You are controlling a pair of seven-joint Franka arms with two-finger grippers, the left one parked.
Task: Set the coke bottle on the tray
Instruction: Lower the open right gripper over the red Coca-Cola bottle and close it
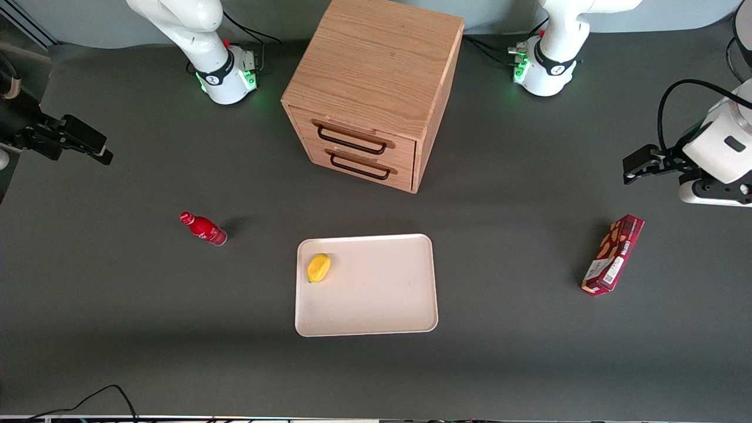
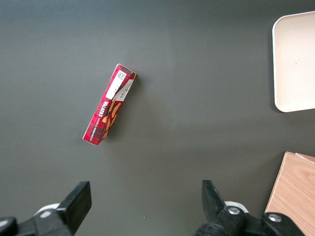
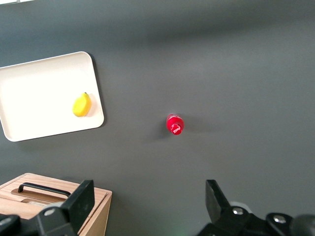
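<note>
The coke bottle (image 1: 202, 229) is small and red with a red cap. It stands upright on the dark table, apart from the tray and toward the working arm's end. The right wrist view shows it from above (image 3: 175, 124). The pale cream tray (image 1: 382, 294) lies flat mid-table, nearer the front camera than the wooden cabinet; it also shows in the right wrist view (image 3: 39, 83). My right gripper (image 1: 100, 150) is open and empty, high above the table, farther from the front camera than the bottle. In the right wrist view the gripper (image 3: 150, 196) has its jaws wide apart with nothing between them.
A yellow lemon-like fruit (image 1: 318, 267) lies on the tray near the rim on the bottle's side. A wooden two-drawer cabinet (image 1: 370, 88) stands mid-table, drawers shut. A red snack box (image 1: 612, 254) lies toward the parked arm's end.
</note>
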